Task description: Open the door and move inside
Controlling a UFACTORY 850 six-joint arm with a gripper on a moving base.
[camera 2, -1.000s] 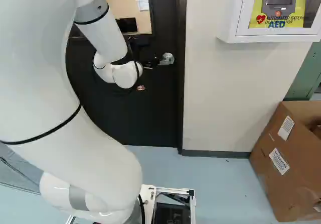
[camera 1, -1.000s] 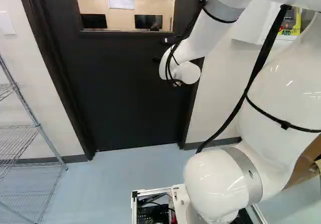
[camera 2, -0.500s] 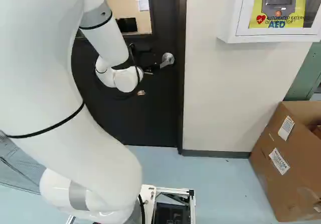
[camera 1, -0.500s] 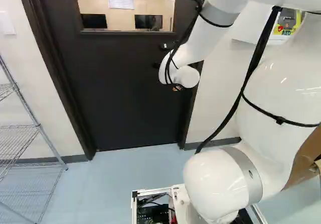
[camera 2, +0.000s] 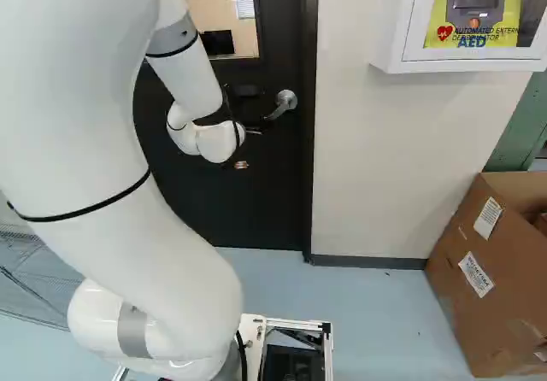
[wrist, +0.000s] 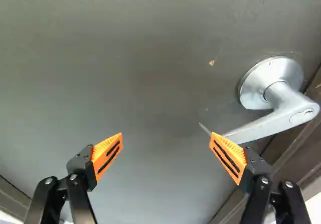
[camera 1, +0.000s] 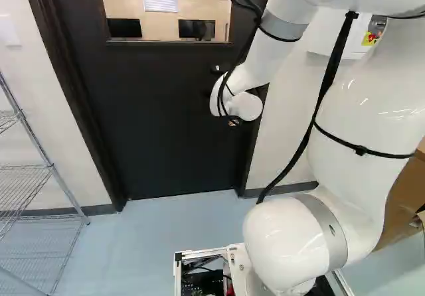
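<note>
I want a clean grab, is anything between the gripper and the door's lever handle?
Nothing visible stands between the open gripper and the lever handle; in the wrist view, one finger covers part of it.

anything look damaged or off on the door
A small tan fleck on the dark door beside the handle looks like chipped paint. The handle also slopes down instead of level, perhaps because the hand is pressing it.

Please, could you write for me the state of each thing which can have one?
Door: shut
Door handle: lever slopes down towards its free end; latch cannot be seen
Pincer: open, fingers apart
White wall cabinet: appears shut
Cardboard box: open at top
Monitors: dark
</note>
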